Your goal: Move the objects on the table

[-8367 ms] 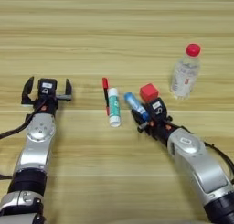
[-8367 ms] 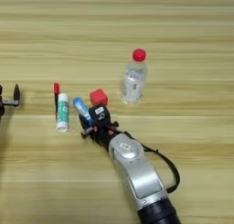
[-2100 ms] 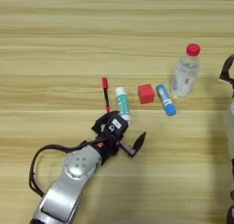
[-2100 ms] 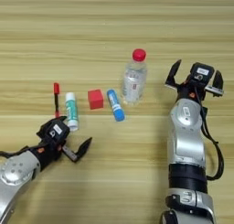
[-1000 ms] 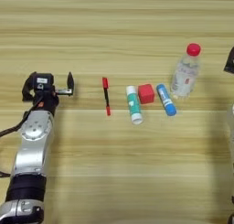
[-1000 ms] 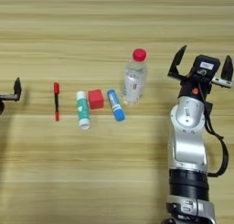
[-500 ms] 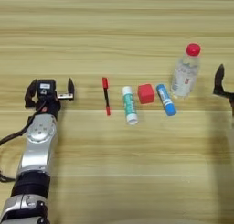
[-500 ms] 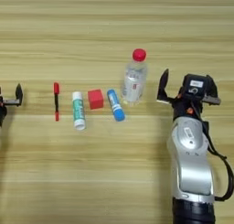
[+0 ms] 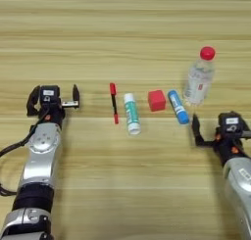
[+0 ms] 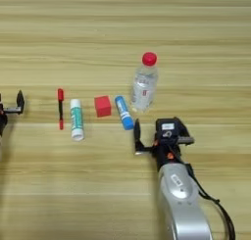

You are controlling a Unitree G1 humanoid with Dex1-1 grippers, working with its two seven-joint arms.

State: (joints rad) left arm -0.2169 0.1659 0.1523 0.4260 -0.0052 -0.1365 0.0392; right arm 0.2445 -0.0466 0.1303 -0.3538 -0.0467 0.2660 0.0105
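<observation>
While stretched forward along the left side of the bench [image 9: 122, 33], the left arm lies low over the wood with its silver forearm running up from the bottom edge. Ends in the left gripper [image 9: 53, 95], jaws spread wide, two black fingers upright on either side of the wrist block and pinching nothing. Sits well apart from the thin red pen [image 9: 113, 103], the nearest of the row.

On the other side, the right arm comes up from the bottom edge, forearm angled slightly inward. Carries the right gripper [image 10: 159, 134] just below and in front of the row, close to the blue glue-stick tube [image 10: 123, 112] but not touching it. Jaws look spread and empty, though only one finger [image 10: 137, 134] shows clearly, and are just as wide as on the left.

Across the middle of the bench, from left to right: pen lying nearly lengthwise away from the robot, white tube with green label [image 9: 131, 113] just beside it, small red cube [image 9: 157, 100], then the blue tube slanted. Clear plastic bottle with red cap [image 9: 199, 77] stands upright just to the right of the blue tube.
</observation>
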